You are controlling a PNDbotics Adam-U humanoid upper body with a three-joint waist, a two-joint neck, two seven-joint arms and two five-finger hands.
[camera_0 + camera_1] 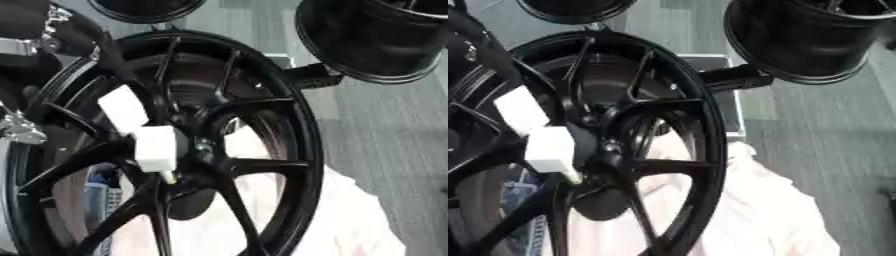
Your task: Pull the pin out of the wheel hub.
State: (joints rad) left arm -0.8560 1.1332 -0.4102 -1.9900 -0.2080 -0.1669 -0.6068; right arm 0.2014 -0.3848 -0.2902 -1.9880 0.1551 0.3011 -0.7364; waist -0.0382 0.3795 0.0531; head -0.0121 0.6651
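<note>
1. toward the hub centre of the wheel [175,150], the left hand [144,130] comes in from the upper left. two white blocks [156,148] sit right against the hub, one higher on a spoke, one lower beside the centre.
2. hand state: the fingers are spread open, short of the hub, and a small pale yellowish tip [168,176] pokes out just below the lower block. my read is that this is the pin, not yet in the hand. call it likely, not confirmed.
3. right hand: not in either view.
4. step in hand, as a judgement: grasp at the hub is not yet made, the pull is not yet done. the pin is at the hub, just beside the centre bore.
5. next move calls for bringing the open hand closer to the white blocks. spokes crowd the blocks on both sides, so the exit path is narrow.
6. outward: the wheel is a black multi-spoke rim standing tilted, and a pale pink cloth [772,215] lies under and behind it.
7. further out: a second black rim [807,35] sits at upper right, well apart, and a third rim edge [144,10] shows at the top. grey floor [385,130] on the right.
</note>
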